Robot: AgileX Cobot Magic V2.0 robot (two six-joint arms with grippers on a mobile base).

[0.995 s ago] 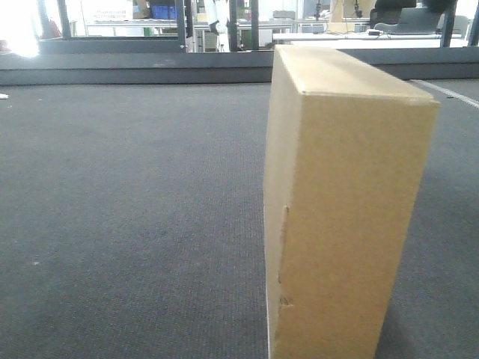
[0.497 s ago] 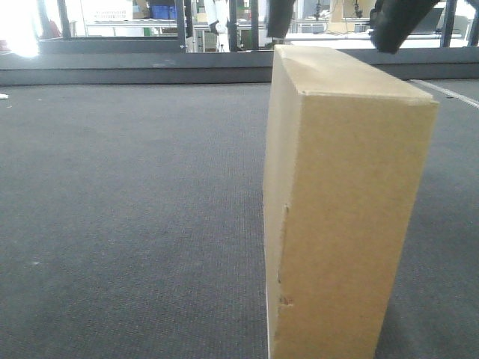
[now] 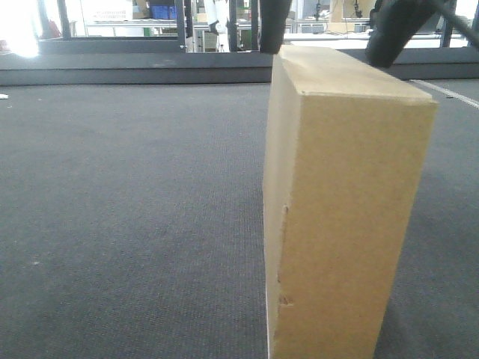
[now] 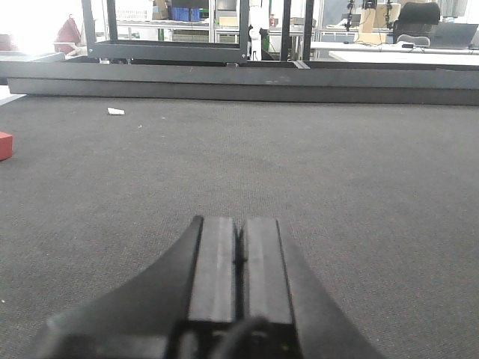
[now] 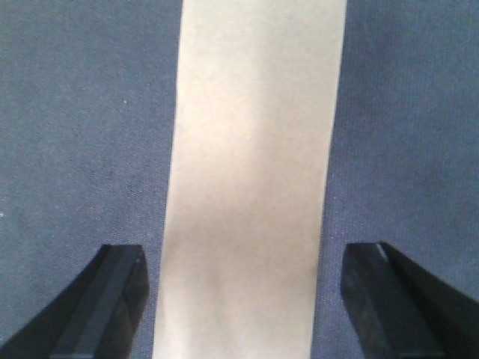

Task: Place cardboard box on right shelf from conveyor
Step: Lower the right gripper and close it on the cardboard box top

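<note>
Low front camera faces across the conveyor (image 3: 127, 224), close beside the cardboard box (image 3: 344, 224). Left wrist skims the same conveyor; right wrist looks straight down on that box.

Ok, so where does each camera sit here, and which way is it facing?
Front-facing view: low, near the dark grey woven conveyor belt, facing the upright tan cardboard box; right pincer shows at top.
Left wrist view: low over the belt, looking along it to the far rim; shut left pincer below.
Right wrist view: straight down onto the box's top, between its open fingers.
Shared: front and right wrist views both show box and right pincer.
</note>
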